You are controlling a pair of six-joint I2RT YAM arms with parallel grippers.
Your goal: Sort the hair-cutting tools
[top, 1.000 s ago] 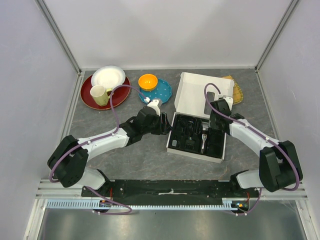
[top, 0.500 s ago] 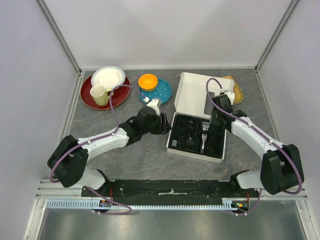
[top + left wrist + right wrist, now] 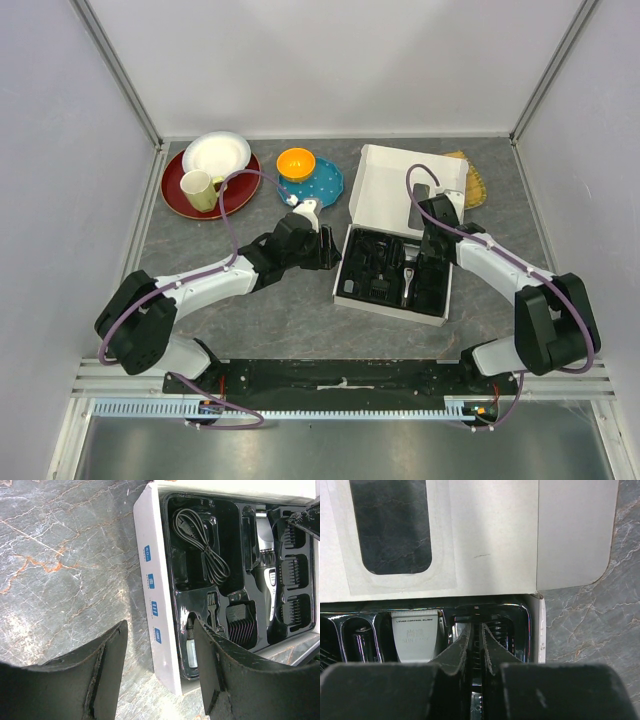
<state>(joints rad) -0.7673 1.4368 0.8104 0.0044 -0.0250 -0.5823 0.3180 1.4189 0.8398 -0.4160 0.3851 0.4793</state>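
Observation:
The white box [image 3: 343,268] holds a black moulded tray [image 3: 197,575]. In the tray lie the black coiled cord [image 3: 202,545], the black-and-silver clipper [image 3: 265,565] and several black comb attachments [image 3: 295,570]. My left gripper [image 3: 160,630] is open and above and just outside the box's near left wall; it also shows in the top view [image 3: 330,250]. My right gripper [image 3: 476,630] is down in the tray's far right pocket beside the clipper's silver head [image 3: 416,635]. Its jaws are almost shut on a thin ribbed comb attachment [image 3: 477,650]. In the top view my right gripper [image 3: 431,255] is over the tray's right column.
The open box lid [image 3: 395,190] lies flat behind the tray, with a tan mat [image 3: 472,180] beyond it. A red plate [image 3: 180,205], white plate [image 3: 217,153], mug [image 3: 197,187], orange bowl [image 3: 296,161] and blue plate [image 3: 322,185] stand at the back left.
My right gripper stayed over the tray's right column and closed its jaws. The left arm has not moved.

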